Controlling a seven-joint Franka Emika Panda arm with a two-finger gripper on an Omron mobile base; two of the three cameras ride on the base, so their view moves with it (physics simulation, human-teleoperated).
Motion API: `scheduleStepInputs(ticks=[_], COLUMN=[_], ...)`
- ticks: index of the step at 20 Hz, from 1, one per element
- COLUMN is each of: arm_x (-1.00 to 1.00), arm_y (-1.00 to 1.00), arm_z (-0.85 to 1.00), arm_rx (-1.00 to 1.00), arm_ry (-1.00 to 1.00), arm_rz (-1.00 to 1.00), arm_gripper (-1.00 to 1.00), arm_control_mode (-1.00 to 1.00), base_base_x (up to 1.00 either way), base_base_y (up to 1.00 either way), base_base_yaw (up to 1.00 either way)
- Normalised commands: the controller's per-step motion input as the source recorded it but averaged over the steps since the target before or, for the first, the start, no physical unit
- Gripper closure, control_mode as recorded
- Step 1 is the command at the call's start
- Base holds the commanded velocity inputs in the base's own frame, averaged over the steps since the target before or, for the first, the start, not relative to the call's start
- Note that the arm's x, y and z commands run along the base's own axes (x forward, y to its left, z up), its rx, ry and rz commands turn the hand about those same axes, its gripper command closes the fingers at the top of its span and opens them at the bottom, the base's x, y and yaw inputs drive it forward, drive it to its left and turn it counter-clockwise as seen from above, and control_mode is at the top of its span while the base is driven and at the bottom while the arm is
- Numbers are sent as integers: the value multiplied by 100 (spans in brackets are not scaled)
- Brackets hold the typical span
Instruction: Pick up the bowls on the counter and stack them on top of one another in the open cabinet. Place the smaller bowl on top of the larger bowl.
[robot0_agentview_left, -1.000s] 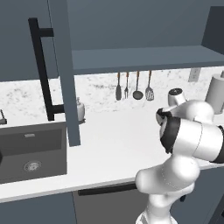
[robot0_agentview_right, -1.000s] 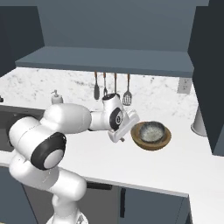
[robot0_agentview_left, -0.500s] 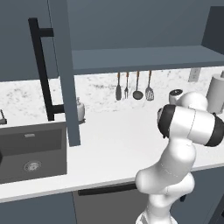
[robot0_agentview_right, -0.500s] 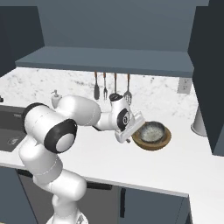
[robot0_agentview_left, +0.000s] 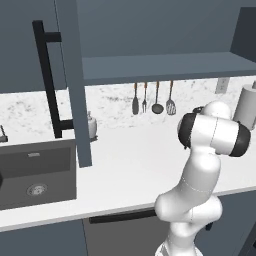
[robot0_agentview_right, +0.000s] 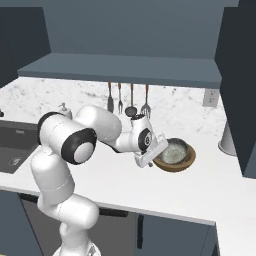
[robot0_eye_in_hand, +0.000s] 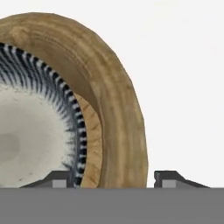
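White kitchen table (robot0_agentview_right: 210, 185) below an open cabinet shelf (robot0_agentview_right: 120, 70) holds the grey bowl (robot0_agentview_right: 174, 150) nested in the wooden bowl (robot0_agentview_right: 175, 164), and the fingers (robot0_eye_in_hand: 116, 179), wide a second ago, now straddle the wooden rim, still wide open.

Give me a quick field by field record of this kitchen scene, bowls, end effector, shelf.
smaller bowl: dark grey, speckled inside, nested in the larger bowl
larger bowl: tan wood, on the counter
end effector: straddling the larger bowl's rim, one fingertip inside, one outside, gap on both sides
cabinet: open, shelf bare of bowls
backsplash: hanging utensils
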Motion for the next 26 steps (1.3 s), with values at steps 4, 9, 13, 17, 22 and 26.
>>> scheduleStepInputs(ticks=[4, 9, 13, 17, 22, 26], arm_x=[0, -15, -76, -100, -100, -100], arm_y=[0, 2, 41, 70, 76, 82], arm_z=[0, 25, 98, 91, 99, 100], arm_rx=[0, 0, -1, -9, -11, -12], arm_ry=[0, -5, -24, -18, -24, -22], arm_rz=[0, 0, 0, 2, 2, 2], arm_gripper=[100, 100, 100, 100, 100, 100], arm_control_mode=[-100, -100, -100, -100, -100, -100], base_base_x=[0, 0, 0, 0, 0, 0], base_base_y=[0, 0, 0, 0, 0, 0], base_base_yaw=[0, 0, 0, 0, 0, 0])
